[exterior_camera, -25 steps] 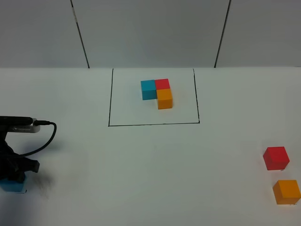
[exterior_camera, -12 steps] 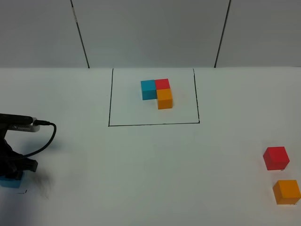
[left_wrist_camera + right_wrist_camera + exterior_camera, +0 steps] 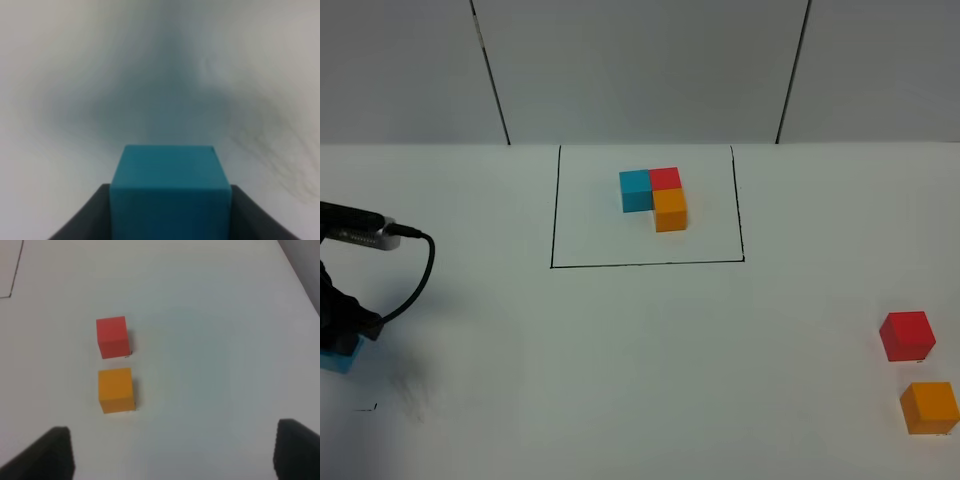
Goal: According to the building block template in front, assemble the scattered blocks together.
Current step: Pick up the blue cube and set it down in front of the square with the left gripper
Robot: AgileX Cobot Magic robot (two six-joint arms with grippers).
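The building block template [image 3: 655,198], a cyan-blue, red and orange L of cubes, sits inside a black drawn rectangle at the back middle of the table. At the far left edge my left gripper [image 3: 338,345] is shut on the cyan-blue scattered block [image 3: 338,358] and holds it just above the table; in the left wrist view that cyan-blue block [image 3: 169,192] sits between the dark fingers [image 3: 85,220]. The red block [image 3: 906,335] and orange block [image 3: 929,407] rest at the right; the right wrist view shows the red block [image 3: 112,336] and orange block [image 3: 116,390] ahead of my open right gripper [image 3: 172,452].
A black cable [image 3: 415,275] loops from the left arm over the table. Grey wall panels [image 3: 640,70] stand behind the table's back edge. A small black mark [image 3: 365,407] lies on the table near the left gripper.
My left gripper has risen with the cyan-blue block and shifted slightly left, leaving the small mark on the table uncovered. The red and orange blocks have not moved.
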